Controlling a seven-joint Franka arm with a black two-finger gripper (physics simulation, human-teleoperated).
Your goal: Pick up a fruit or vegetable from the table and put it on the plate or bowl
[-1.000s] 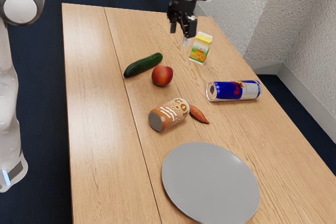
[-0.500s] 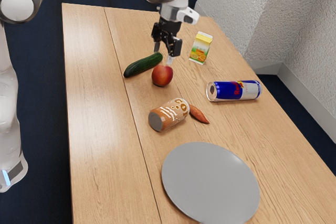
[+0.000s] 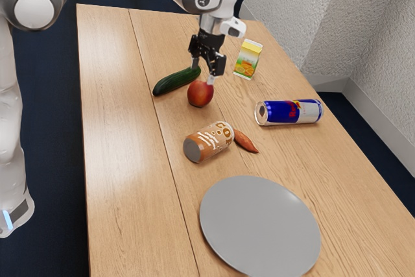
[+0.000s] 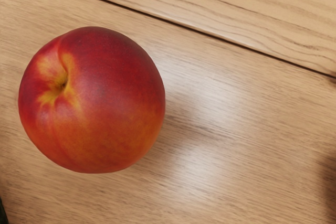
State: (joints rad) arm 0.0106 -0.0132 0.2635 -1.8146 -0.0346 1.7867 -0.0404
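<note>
Gripper (image 3: 209, 76) hangs just above the peach (image 3: 200, 94), upper centre of the exterior view. The jaws stand apart with nothing between them. We read this as the approach step, no grasp yet.

The peach sits on the table (image 3: 123, 160), just beside the near tip of the cucumber (image 3: 176, 80), which lies toward the exterior view's left. We can't tell whether they touch. The plate (image 3: 259, 225) is at lower right of the frame, bare, well apart from the peach.

In the wrist view the peach (image 4: 92, 99) is not centred under the hand. That could be camera offset or real misalignment; we can't say which.

Risks as we judge them:
- Round fruit on smooth wood. If the jaws close off-centre, one finger hits first and the peach rolls out, probably into the cucumber.
- The cucumber tip is close. A finger coming down on that side could land on it or wedge against it.
- Too shallow a descent pinches above the widest part and the peach squirts out. Too deep and the fingertips hit the table.
- The straight line to the plate passes over the brown can (image 3: 208, 141) and the carrot (image 3: 246, 141). A low carry clips them.
- The plate looks flat, so a release from height could let the peach roll off.
</note>
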